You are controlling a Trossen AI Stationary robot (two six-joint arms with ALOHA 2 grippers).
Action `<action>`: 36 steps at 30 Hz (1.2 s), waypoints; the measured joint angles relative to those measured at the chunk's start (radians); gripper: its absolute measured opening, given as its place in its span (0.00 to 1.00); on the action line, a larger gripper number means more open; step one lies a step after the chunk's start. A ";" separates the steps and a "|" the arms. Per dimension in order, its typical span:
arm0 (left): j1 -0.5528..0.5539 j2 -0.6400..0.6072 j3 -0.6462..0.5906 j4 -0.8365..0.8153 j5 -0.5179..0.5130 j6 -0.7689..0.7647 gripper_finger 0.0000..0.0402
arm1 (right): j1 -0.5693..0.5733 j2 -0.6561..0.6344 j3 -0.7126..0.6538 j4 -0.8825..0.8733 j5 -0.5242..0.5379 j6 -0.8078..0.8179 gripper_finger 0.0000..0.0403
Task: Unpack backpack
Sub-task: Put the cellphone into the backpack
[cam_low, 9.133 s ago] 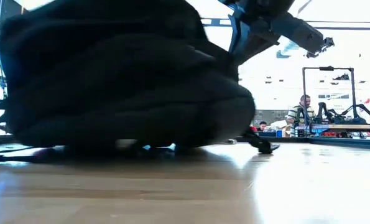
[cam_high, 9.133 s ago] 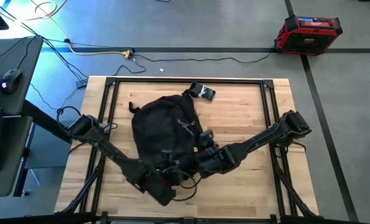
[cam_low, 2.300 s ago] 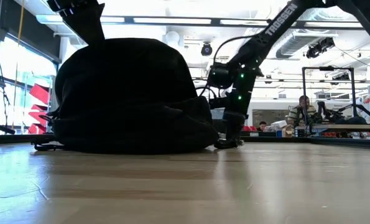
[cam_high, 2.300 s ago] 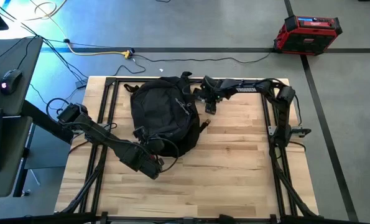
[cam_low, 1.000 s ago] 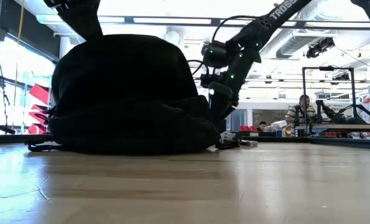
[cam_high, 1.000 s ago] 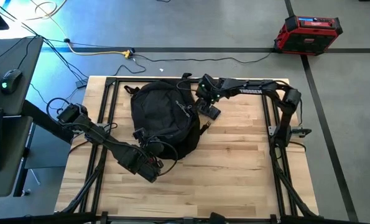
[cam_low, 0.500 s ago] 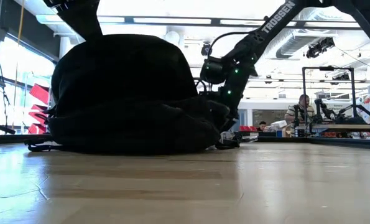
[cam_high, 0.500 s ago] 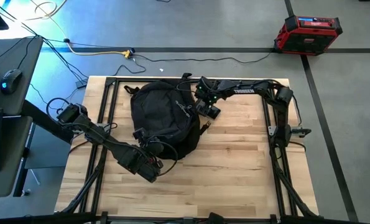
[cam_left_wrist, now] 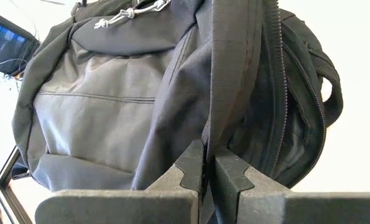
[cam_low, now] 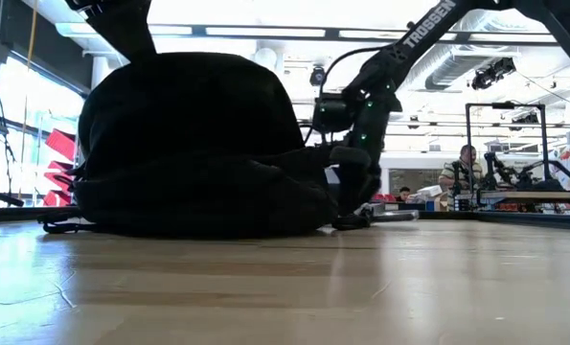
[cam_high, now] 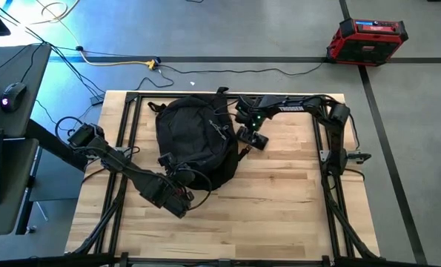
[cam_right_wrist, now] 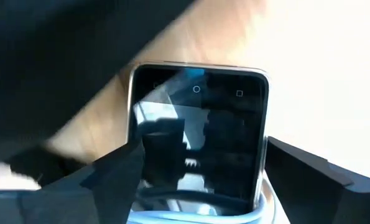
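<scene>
High view: your backpack point(cam_high: 196, 142) lies at the table's point(cam_high: 294, 208) far-centre. Left gripper point(cam_high: 177, 199) sits at its near edge.

Left wrist view: fingers point(cam_left_wrist: 189, 169) pinched tight on the edge of the backpack's opening.

Right wrist view: right gripper point(cam_right_wrist: 200, 180), fingers spread wide, flanks a phone point(cam_right_wrist: 197, 134) beside the backpack.

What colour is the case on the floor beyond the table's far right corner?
The case is red with black edges, clearest in the high view.
</scene>
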 joint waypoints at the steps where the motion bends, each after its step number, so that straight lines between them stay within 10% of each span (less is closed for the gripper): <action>1: 0.000 0.000 0.000 0.000 0.000 0.000 0.00 | 0.000 0.000 0.000 -0.009 0.002 0.000 0.72; 20: -0.002 0.000 0.000 -0.003 -0.021 -0.014 0.00 | -0.060 -0.130 -0.005 -0.058 -0.127 -0.017 0.20; 28: -0.008 0.000 0.000 -0.003 -0.021 -0.025 0.00 | -0.036 -0.280 -0.008 -0.139 -0.129 -0.015 0.30; 36: -0.017 0.000 0.000 -0.004 -0.021 -0.026 0.00 | 0.113 -0.262 -0.008 -0.216 -0.131 -0.034 0.70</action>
